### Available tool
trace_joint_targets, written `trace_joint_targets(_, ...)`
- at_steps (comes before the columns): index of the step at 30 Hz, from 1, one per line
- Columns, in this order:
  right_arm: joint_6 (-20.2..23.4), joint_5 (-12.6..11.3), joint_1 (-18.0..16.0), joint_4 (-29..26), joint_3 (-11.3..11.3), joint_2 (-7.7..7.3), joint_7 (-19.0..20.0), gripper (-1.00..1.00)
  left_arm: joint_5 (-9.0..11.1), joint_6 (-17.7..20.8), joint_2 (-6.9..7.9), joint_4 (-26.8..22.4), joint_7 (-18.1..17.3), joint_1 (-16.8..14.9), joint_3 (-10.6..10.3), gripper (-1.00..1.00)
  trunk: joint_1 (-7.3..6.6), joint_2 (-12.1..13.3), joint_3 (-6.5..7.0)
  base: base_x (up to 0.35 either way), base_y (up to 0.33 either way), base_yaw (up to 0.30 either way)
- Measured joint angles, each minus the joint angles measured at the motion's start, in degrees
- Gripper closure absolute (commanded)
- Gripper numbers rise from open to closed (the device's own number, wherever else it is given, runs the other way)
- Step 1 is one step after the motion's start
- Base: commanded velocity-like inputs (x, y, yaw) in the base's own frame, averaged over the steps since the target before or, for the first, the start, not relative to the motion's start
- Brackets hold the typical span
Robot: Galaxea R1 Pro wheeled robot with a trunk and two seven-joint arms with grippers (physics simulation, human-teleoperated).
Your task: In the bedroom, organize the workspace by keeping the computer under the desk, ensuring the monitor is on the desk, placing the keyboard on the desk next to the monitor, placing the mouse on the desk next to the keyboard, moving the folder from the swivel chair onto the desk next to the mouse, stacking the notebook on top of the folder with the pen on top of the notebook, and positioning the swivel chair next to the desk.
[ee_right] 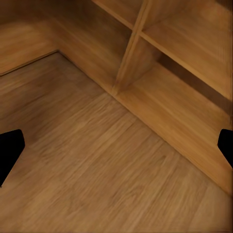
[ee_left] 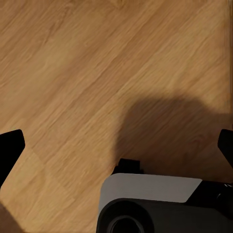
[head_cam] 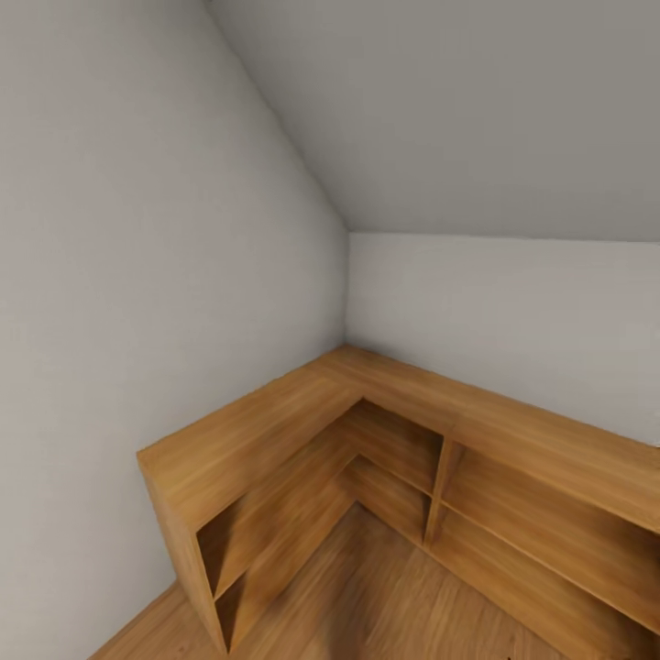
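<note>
I face a low L-shaped light wood shelf cabinet [head_cam: 302, 431] tucked into the corner of two pale grey walls [head_cam: 137, 275] — this is not the bench I need. None of the task's things lies near this cabinet, so I judge I am in transit, searching. My left jaws [ee_left: 116, 145] hang spread wide over the wooden plank floor [ee_left: 73, 63], gripping nothing; my right jaws [ee_right: 116, 145] are likewise released, pointing at the cabinet's lower shelf [ee_right: 170, 107]. Next I should turn away from the cabinet and find the black bench.
</note>
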Motion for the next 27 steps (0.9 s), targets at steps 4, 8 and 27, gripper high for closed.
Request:
trace_joint_targets(4,0.0,0.01,0.0,0.0,0.05,0.03,0.0,-1.0,0.0,0.0,-0.01,0.0,0.0,0.01,0.02,-1.0,0.0,0.0,0.26,0.0,0.0,-0.188)
trace_joint_targets(8,0.0,0.06,0.0,0.0,0.08,0.11,0.0,-1.0,0.0,0.0,-0.01,0.02,0.0,0.01,0.02,-1.0,0.0,0.0,0.52,0.0,0.0,-0.187)
trace_joint_targets(27,-0.01,-0.39,0.0,-0.12,-0.2,0.18,0.0,-1.0,0.0,0.0,0.0,0.0,0.0,0.01,0.02,-1.0,0.0,0.0,1.76,0.0,0.0,-0.189)
